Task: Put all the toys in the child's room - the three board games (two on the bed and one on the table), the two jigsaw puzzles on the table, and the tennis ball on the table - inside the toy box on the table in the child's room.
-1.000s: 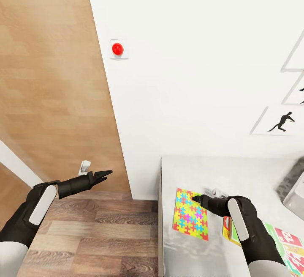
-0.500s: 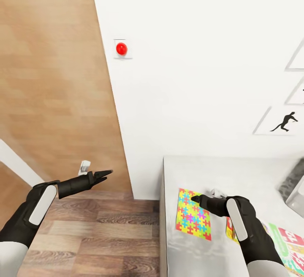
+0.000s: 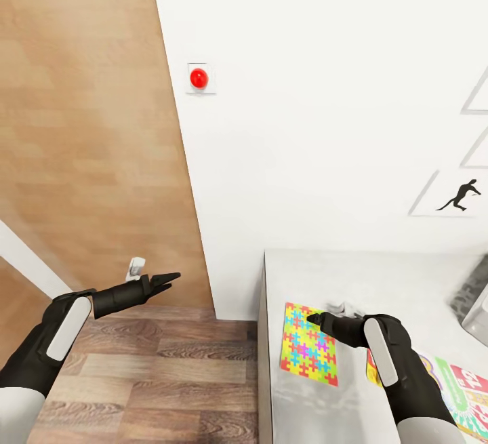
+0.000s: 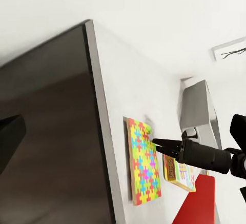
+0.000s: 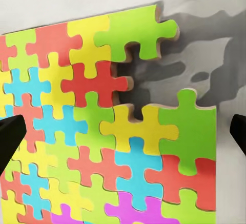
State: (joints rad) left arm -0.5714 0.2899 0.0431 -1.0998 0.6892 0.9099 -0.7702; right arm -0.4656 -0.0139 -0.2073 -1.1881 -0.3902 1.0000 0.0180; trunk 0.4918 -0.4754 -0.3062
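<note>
Right now the toy box [image 3: 478, 308] peeks in at the right edge of the head view as a grey, shiny wall, and what lies inside it cannot be seen from here. It stands on the table [image 3: 318, 274], which has a smooth, pale grey top and a dark side panel.

Flat on the table, near its left edge, lies a jigsaw puzzle [image 3: 309, 344]. It is a thin square board made of many small locked pieces in yellow, green, red, blue and pink. In the right wrist view one piece looks gone near its top corner, leaving a gap with knobby edges [image 5: 138, 88].

At the lower right of the head view lies a flat card box, one of the board games [image 3: 461, 396], with red, green and white print. Part of it hides under the right arm.

The right gripper [image 3: 313, 318] hovers just over the puzzle's upper right part. In the right wrist view its two black fingers [image 5: 10, 139] stand far apart at the frame's sides, holding nothing.

The left gripper [image 3: 173, 276] hangs over the brown wood floor [image 3: 169, 376], at the left of the frame, with its fingers spread wide apart and nothing between them.

A red round button [image 3: 198, 78] sits on the white wall.
</note>
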